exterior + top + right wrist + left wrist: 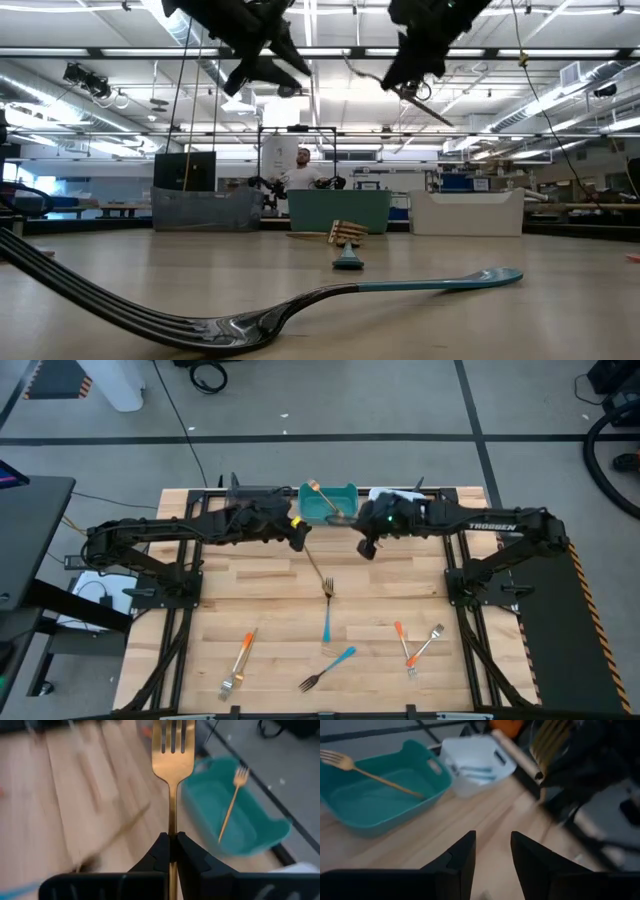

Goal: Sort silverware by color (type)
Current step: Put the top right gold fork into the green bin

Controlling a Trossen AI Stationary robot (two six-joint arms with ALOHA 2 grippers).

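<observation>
A dark-tined fork with a light blue handle [300, 305] lies nearest the low camera, close to the near edge of the pale wooden tabletop [250, 595], with a second blue-handled fork [326, 622] just behind it toward the middle. The step in hand appears to be the carrying of one gold piece to its bin: the right gripper [171, 841] is clamped on the stem of a slim all-gold fork [172, 755], tines pointing away from the wrist, and in the high view it hangs above the far part of the tabletop beside the teal plastic bin [327, 501] at the far edge. That bin already holds another gold fork [365, 771] leaning against its wall, and a white plastic bin [477, 760] just beside it has what look like blue handles inside. The left gripper [491, 852] holds nothing, its fingers parted, and hovers near the same far edge on the bin's other side. One more gold fork [319, 569] lies on the tabletop's middle, reaching toward the far edge. Left to sort are an orange-handled fork [240, 658] near the near left corner and an orange-handled one [403, 647] crossed with a silvery one [428, 641] toward the near right. The next move likely calls for bringing the held fork squarely over the teal bin before the fingers part, so it drops inside and not on the rim.
</observation>
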